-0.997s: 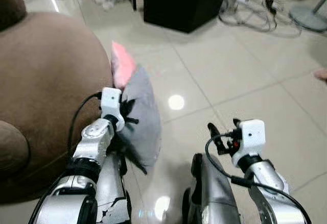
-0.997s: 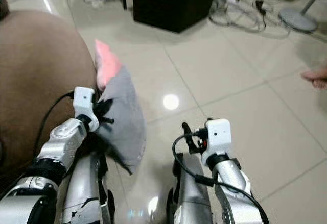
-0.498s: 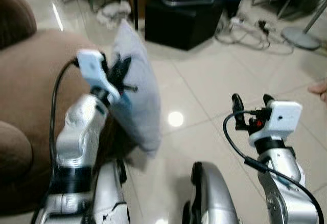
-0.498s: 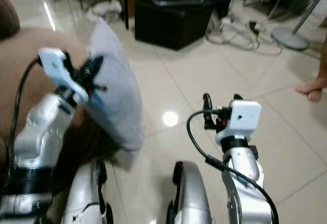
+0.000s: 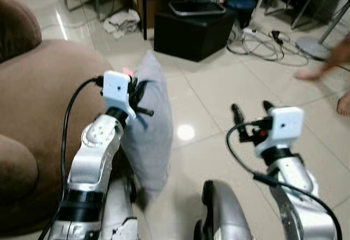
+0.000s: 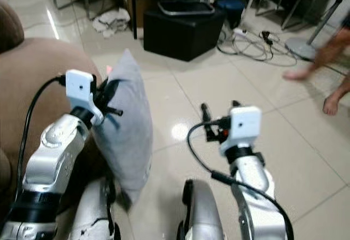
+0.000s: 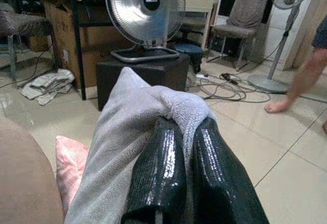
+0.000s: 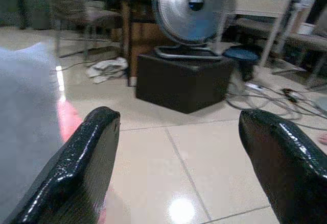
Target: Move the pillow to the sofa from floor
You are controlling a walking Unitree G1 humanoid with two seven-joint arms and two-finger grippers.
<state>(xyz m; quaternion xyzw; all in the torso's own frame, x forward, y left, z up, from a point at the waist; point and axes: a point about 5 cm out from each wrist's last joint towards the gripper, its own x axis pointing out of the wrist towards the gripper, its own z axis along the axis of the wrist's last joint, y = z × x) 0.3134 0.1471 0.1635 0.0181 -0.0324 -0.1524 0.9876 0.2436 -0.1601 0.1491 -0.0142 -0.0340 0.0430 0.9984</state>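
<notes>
The soft grey fabric pillow (image 5: 151, 121) is hanging upright beside the brown sofa (image 5: 44, 87), its upper edge pinched in the left gripper (image 7: 180, 150); the right gripper (image 8: 184, 163) is hovering spread wide, holding nothing.

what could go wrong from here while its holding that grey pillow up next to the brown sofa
The left gripper pinches only a fold at the edge of the soft grey pillow, so the fabric might slip out and drop back onto the tiled floor.

The pillow hangs beside the rounded brown sofa seat, not over it; a low swing could snag there.

A person's bare feet are nearby; the open right gripper is free, so turning may need care.
</notes>
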